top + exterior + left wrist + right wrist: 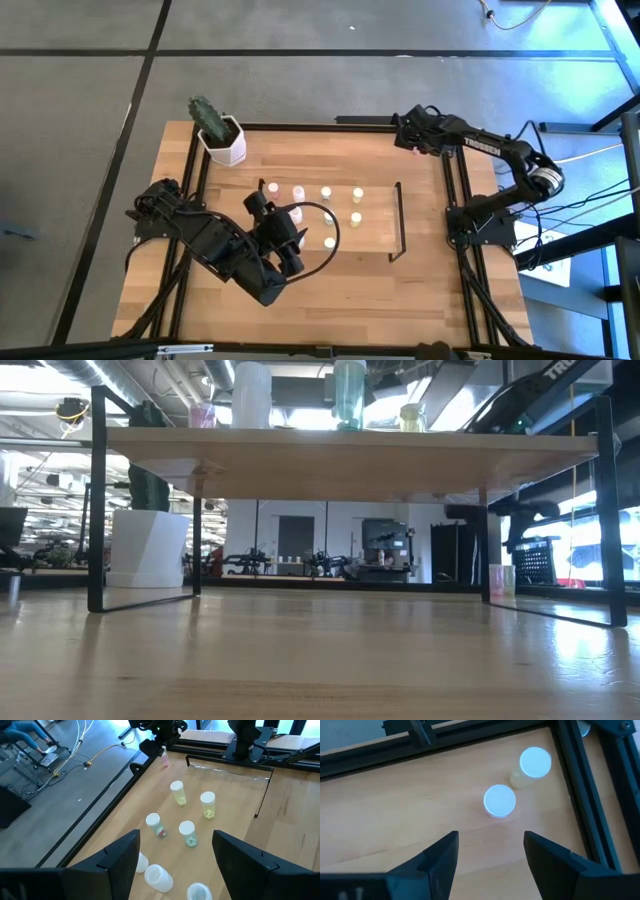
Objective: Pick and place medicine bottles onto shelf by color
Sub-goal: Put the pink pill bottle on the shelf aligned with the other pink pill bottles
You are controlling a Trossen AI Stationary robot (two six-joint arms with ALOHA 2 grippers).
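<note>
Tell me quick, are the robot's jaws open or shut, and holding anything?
Left gripper: jaws open, holding nothing, above the bottles on the shelf.
Right gripper: jaws open, holding nothing, above two bottles.

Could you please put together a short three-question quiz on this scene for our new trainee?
1. True or false: the left hand is holding a bottle.
2. What stands at the table's far left corner? A) cactus pot B) mug C) tape roll
3. Fill in: in the right wrist view, the right hand hovers open above two capped bottles, one pink and one ____.

Key: 1 false, it hangs open over the shelf; 2 A; 3 yellow.
</note>
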